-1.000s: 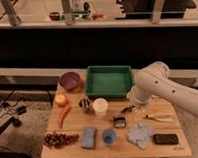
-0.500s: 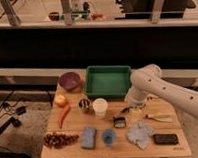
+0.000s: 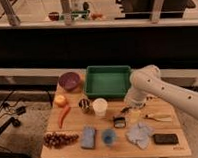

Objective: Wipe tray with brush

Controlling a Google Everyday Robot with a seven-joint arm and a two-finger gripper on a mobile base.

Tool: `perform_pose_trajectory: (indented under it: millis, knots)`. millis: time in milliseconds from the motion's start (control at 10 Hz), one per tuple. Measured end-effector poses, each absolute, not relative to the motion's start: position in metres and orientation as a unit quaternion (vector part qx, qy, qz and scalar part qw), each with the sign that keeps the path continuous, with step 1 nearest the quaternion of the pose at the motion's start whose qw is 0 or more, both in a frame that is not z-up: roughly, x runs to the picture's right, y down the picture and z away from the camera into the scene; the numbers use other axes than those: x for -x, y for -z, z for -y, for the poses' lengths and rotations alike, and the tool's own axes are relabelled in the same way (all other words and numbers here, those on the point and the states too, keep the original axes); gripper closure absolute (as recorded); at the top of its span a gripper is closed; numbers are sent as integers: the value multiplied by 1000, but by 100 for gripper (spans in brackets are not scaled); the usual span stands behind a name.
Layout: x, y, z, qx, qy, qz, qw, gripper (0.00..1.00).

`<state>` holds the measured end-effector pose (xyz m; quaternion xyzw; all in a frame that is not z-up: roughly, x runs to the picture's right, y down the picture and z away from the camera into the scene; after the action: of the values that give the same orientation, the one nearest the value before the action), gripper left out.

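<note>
A large green rectangular tray (image 3: 108,69) with raised sides sits at the back middle of a wooden table (image 3: 75,126). Nothing can be seen inside it. Just in front of its right front corner lies a slim dark shape, apparently the black brush (image 3: 124,110), flat on the table.

A white robot arm (image 3: 158,85) reaches in from the right, bends beside the tray's right edge and points down. Its tool (image 3: 131,109) hangs low over the table just right of the brush, its fingers spread apart. Whether it touches the brush cannot be told.

Near the tool, a small black and white object (image 3: 119,122) rests in front of the brush. A pale beige stick (image 3: 158,117) lies to the right. A crumpled light blue cloth (image 3: 139,134) and a flat black rectangle (image 3: 165,138) sit nearer the front edge.

Left of the tray stands a round purple bowl (image 3: 69,80). In front of the tray are a white cup (image 3: 100,107) and a dark metal can (image 3: 85,104). Further left lie an orange fruit (image 3: 60,100) and an orange-red carrot (image 3: 64,116). Along the front edge lie dark grapes (image 3: 59,139), a blue sponge (image 3: 88,136) and a small blue cup (image 3: 109,137).
</note>
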<state>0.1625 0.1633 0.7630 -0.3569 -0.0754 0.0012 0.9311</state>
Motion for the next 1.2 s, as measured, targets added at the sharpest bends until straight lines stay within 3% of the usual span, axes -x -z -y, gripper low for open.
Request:
perform_pose_trajectory:
  millis: [1200]
  knots:
    - [-194, -832, -172, 339, -51, 68, 937, 20]
